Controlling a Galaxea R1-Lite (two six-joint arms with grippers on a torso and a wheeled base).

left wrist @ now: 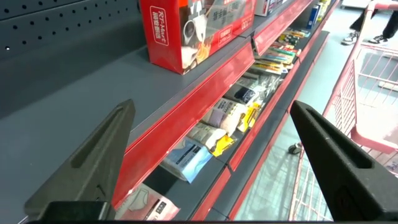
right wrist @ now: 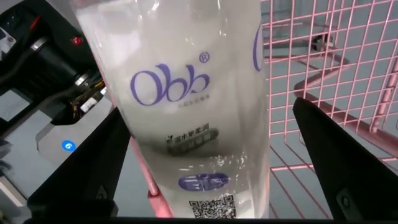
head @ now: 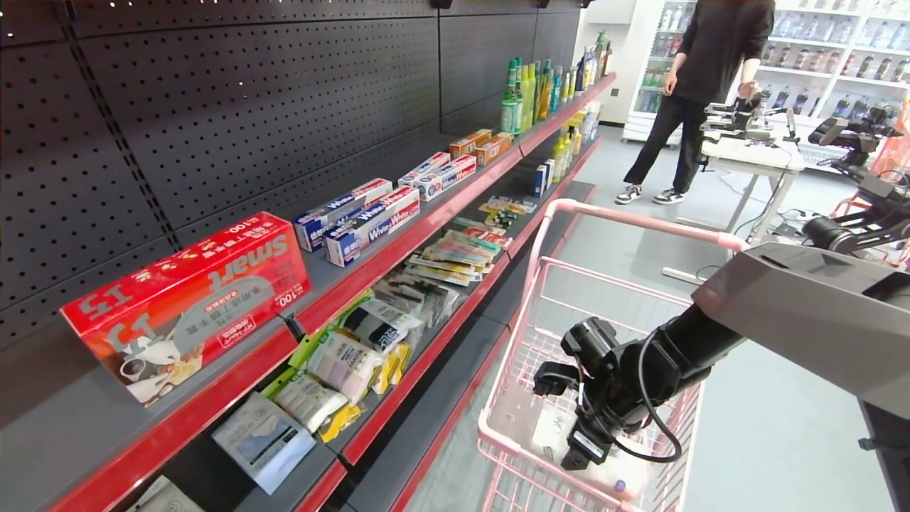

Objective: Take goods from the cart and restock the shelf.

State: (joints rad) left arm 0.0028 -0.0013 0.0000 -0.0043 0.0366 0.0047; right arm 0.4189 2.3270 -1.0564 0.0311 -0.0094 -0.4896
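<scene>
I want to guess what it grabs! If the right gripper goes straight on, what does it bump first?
Probably the white plastic pack in the pink cart: it sits right between the right gripper's open fingers. How close is hard to tell.

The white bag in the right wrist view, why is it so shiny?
Right wrist view: the clear wrap on the white bag bounces room light back as pale streaks near one end. Head view: the same bag, in the pink cart below the right gripper, looks plain white.
</scene>
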